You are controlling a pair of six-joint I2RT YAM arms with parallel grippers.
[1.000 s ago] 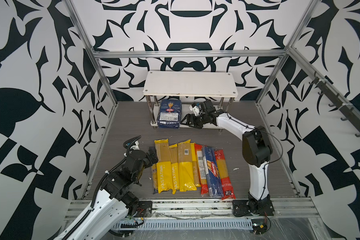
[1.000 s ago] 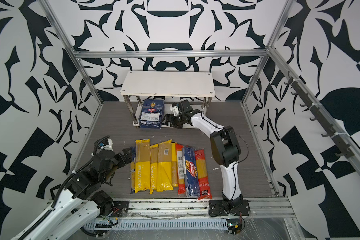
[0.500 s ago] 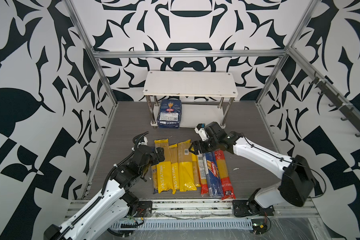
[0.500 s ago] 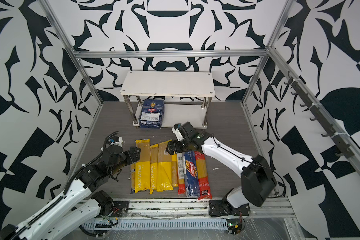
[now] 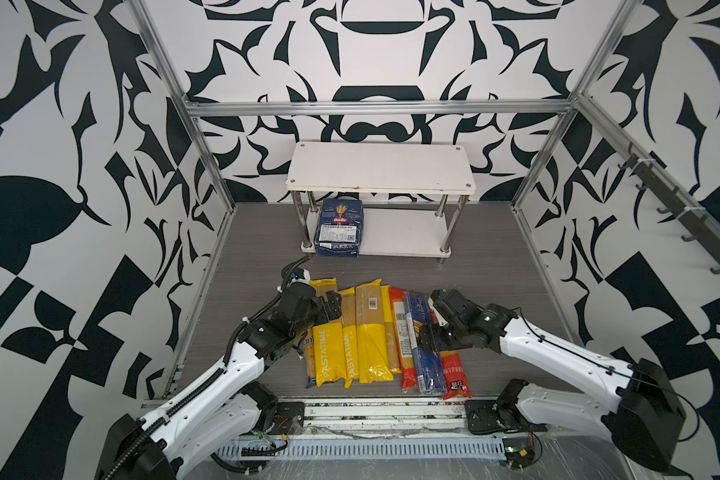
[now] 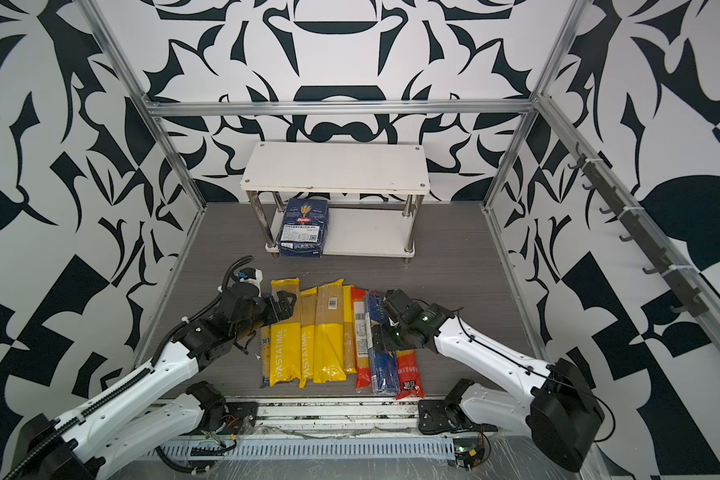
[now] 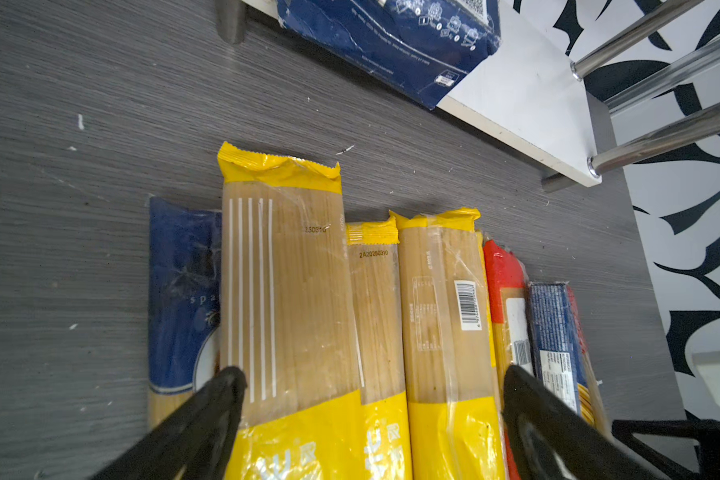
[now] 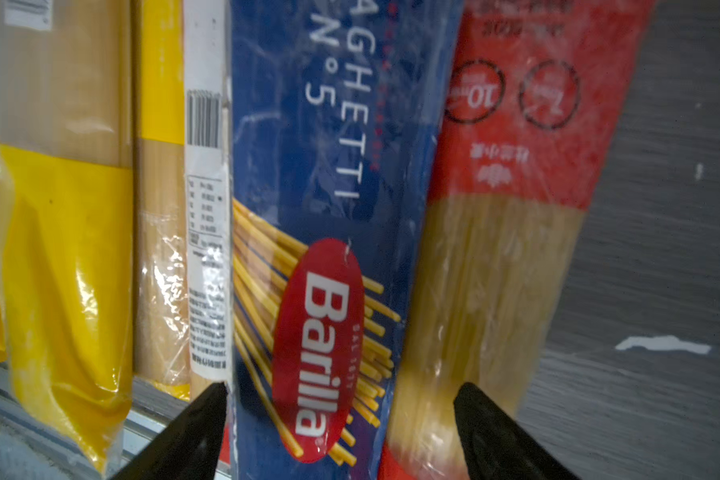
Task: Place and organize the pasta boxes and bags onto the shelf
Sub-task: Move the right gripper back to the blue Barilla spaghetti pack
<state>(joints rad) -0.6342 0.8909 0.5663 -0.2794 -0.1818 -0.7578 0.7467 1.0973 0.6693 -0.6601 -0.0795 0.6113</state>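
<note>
Shelf (image 5: 381,168) stands at back of grey tabletop (image 5: 258,266); both white boards show in both top views. Wide Barilla pack (image 5: 338,228) lies flat on lower board at its left end, with one corner overhanging the front edge in the left wrist view.

Other packs lie on tabletop in front of shelf, in one row, side by side, long axes pointing toward shelf. Order from left: ankara bag (image 7: 179,291), its edge tucked under the first of the yellow bags (image 5: 329,332); then a red bag (image 5: 399,328), narrow Barilla box (image 5: 424,336), second red bag (image 5: 452,368) at right end.

Left gripper (image 7: 371,382): jaws wide apart, spanning the yellow bags, gripping nothing.

Right gripper (image 8: 341,390): jaws apart, straddling narrow Barilla box at its logo end. Right wrist view is blurred, so I cannot tell whether the fingers touch the box.
</note>
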